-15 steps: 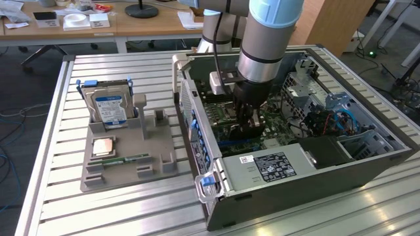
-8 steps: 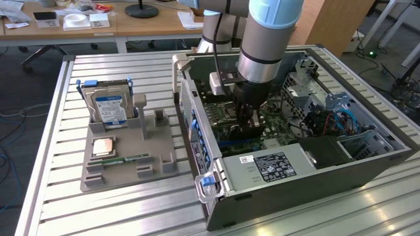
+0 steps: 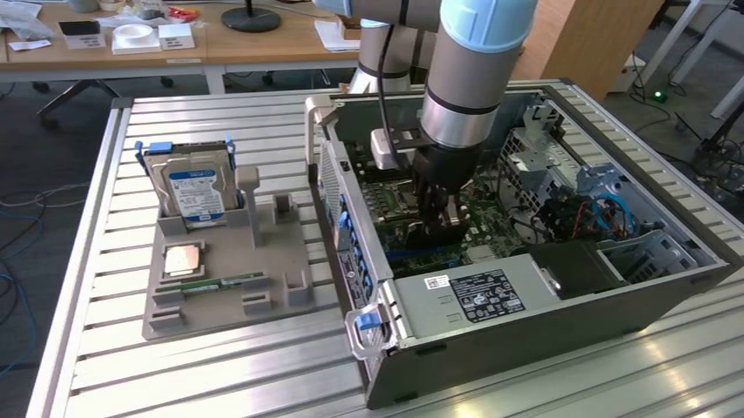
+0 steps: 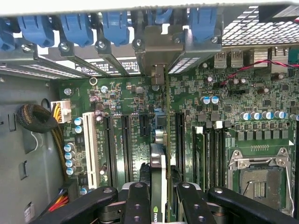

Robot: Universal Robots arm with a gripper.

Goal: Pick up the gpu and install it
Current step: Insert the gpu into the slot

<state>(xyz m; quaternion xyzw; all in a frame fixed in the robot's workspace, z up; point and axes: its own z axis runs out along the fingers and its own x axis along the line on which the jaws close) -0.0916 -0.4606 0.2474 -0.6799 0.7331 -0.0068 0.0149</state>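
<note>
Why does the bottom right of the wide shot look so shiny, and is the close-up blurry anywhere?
Exterior view: light glares off the slatted metal table. Wrist view: the motherboard looks sharp, the gripper nearest the lens soft and dark, and the case's top rim washes out white.

gpu point(image 4: 161, 140): green circuit board edge, silver metal bracket, between the black matt fingers point(image 4: 138, 200)
motherboard point(image 4: 126, 98): green, matt, below the gripper point(image 4: 161, 198)
case point(image 3: 511, 322): grey metal
clips point(image 4: 77, 25): blue plastic, glossy

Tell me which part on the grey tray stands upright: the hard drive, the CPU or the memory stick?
The hard drive. It stands on edge in its slot on the tray, its blue-white label facing out; the CPU and memory stick lie flat.
</note>
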